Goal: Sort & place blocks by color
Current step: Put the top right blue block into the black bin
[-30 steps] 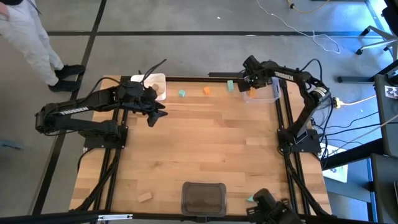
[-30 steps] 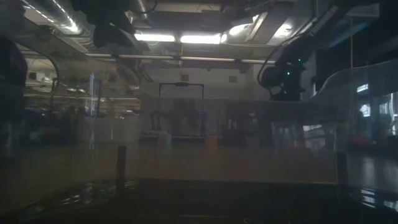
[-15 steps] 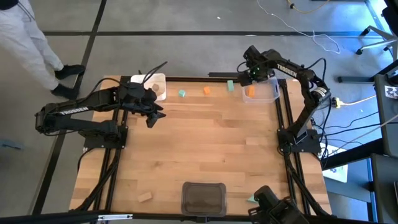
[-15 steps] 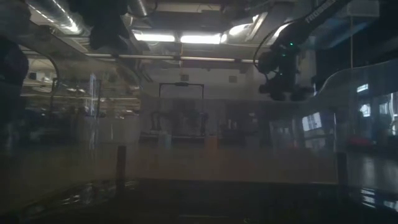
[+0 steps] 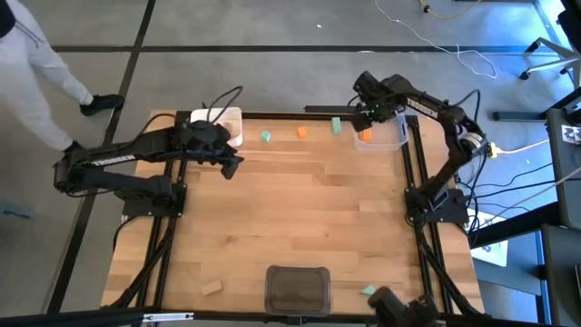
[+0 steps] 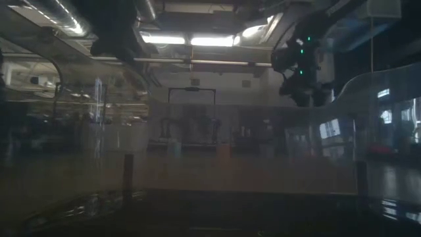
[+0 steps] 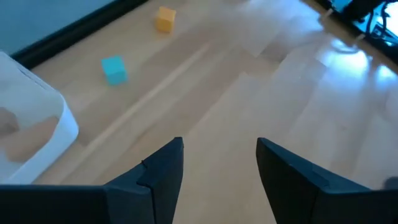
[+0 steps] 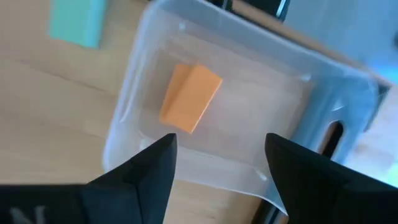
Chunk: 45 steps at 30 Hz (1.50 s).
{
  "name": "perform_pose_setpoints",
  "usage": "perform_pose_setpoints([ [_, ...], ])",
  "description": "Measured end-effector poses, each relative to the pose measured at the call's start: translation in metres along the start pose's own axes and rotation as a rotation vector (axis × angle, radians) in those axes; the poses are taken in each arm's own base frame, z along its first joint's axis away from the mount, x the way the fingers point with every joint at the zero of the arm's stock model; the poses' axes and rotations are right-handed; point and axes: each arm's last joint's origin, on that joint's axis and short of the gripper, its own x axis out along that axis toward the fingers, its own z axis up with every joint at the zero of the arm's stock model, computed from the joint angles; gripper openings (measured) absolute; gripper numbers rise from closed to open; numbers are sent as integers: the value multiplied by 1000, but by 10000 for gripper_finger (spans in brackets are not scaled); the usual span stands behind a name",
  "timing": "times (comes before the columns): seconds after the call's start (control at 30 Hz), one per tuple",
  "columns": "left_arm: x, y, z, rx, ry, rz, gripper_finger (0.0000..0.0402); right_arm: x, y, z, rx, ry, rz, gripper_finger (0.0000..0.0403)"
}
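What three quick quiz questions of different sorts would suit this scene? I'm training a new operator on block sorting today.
1. True or false: the clear tray holds an orange block.
2. Which gripper hovers over the clear tray: A left gripper, B right gripper?
3. Fill in: beside the white tray, on the table, the teal cube lies nearer than the ____ cube.

Key: 1 true; 2 B; 3 orange.
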Motion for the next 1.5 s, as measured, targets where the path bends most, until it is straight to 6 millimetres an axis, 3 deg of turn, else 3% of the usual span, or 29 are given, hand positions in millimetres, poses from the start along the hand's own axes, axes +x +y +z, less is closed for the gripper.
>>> perform_pose_setpoints([
  [0.2, 30, -7, 20, 133, -110, 7, 192, -48, 10, -24, -50, -160, 43, 245],
  [0.47, 67, -10, 86, 252, -146, 75, 192, -107, 8, -66, -82, -353, 156, 245],
  [0.67, 106, -8, 135, 189, -37, 52, 192, -137, 3, -95, -93, -459, 241, 245],
  [0.83, 143, -6, 162, 156, 95, 109, 192, -151, -2, -112, -98, -512, 295, 245],
  [1.0, 184, -3, 165, 133, 256, 150, 192, -156, -3, -118, -104, -531, 315, 245],
  [1.2, 230, -3, 153, 101, 356, 171, 192, -157, -2, -119, -113, -533, 318, 245],
  [1.5, 268, 8, 136, 126, 413, 205, 192, -157, -2, -119, -114, -534, 317, 245],
])
